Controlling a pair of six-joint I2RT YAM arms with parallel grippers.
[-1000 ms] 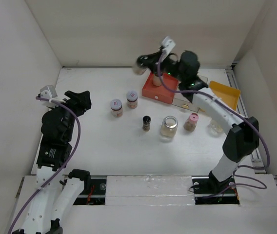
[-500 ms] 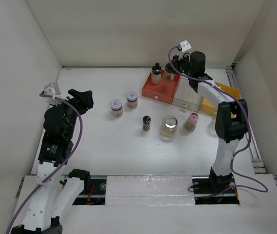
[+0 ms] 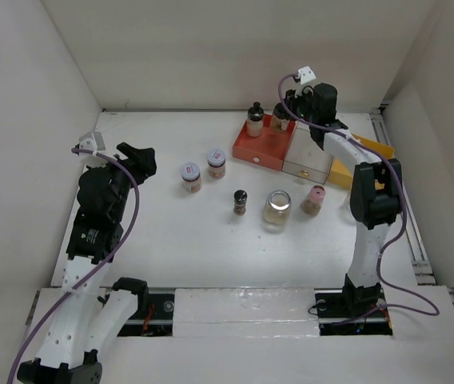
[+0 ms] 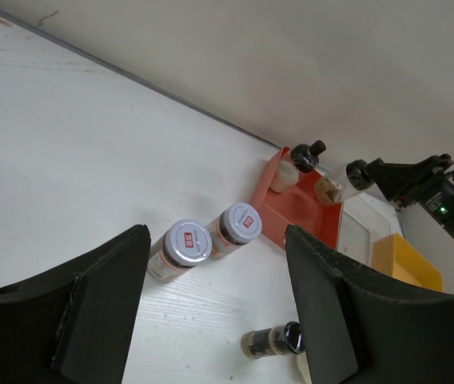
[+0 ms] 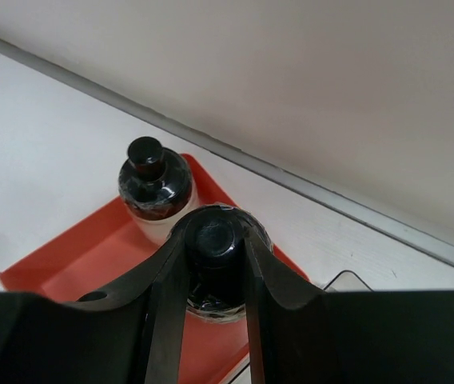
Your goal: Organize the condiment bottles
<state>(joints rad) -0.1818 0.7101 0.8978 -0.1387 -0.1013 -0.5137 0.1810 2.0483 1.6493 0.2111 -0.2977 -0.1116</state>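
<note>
My right gripper is shut on the black cap of a condiment bottle, over the far right corner of the red tray. Whether that bottle rests on the tray floor I cannot tell. A second black-capped bottle stands beside it in the tray. On the table stand two lilac-lidded jars, a small black-capped bottle, a wide clear jar and a pink-capped bottle. At the left, my left gripper is open and holds nothing.
A clear tray sits right of the red one. Beyond it a yellow tray is partly hidden under the right arm. White walls close in the table at the back and on both sides.
The right arm swung from above the red tray's left side to its far right corner, carrying the bottle down beside the other one. The left arm shifted slightly forward.
</note>
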